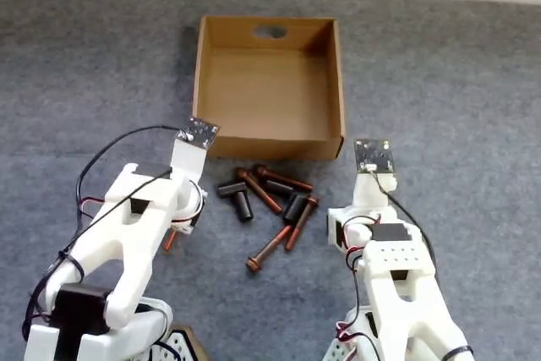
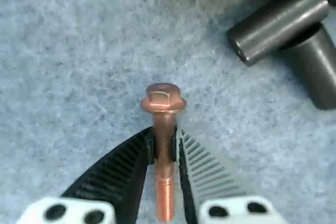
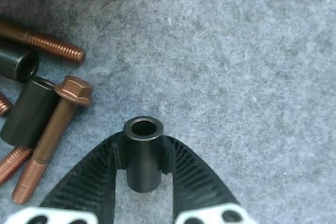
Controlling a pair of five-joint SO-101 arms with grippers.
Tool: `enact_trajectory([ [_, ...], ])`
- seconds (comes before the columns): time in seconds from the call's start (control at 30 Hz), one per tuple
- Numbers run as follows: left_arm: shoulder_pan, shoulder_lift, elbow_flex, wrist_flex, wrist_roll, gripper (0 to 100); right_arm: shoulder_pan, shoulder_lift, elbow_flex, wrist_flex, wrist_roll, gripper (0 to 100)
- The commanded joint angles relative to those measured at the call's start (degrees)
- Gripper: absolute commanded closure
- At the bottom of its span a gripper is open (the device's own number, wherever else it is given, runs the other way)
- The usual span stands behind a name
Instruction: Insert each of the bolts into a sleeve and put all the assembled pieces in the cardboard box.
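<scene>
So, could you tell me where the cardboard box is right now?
High view: the cardboard box sits far-centre on the carpet, just beyond the loose bolts and sleeves.

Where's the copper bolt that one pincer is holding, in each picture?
High view: bolt pokes out beneath the left arm.
Left wrist view: clamped in the left pincer.
Right wrist view: right pincer grips a sleeve instead.
Shared landmark: the loose pile of bolts and sleeves.

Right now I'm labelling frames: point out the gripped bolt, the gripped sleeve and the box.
bolt point(image 2: 164, 99), left wrist view, hex head.
sleeve point(image 3: 143, 161), right wrist view, side wall.
box point(image 1: 269, 90), high view, bare floor.
</scene>
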Motion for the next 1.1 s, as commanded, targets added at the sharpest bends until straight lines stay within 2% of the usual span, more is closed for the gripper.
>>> enact_trajectory([
  [0.0,0.4,-0.2,-0.1,-1.1,-0.3,84,-0.1,-1.3,-0.2,-0.7,0.6,99.2],
  [0.33,0.5,0.3,-4.5,-1.2,-0.3,88,-0.1,-1.3,-0.2,-0.7,0.6,99.2],
  [0.5,0.3,9.5,-8.6,-1.0,-0.3,89,0.0,-1.3,-0.2,-0.7,0.6,99.2],
  [0.6,0.5,15.1,-14.3,3.2,-0.3,89,0.0,-1.3,-0.2,-0.7,0.6,99.2],
  [0.73,0.7,18.8,-17.7,5.4,-0.2,100,0.0,-1.4,-0.2,-0.7,0.6,99.2],
  [0.87,0.4,16.5,-17.5,5.5,-0.2,99,0.0,-4.0,-0.3,-0.2,0.7,99.2],
  [1.07,0.4,2.5,-17.5,10.4,-0.2,99,-1.5,-23.3,-0.1,7.0,0.7,99.2],
])
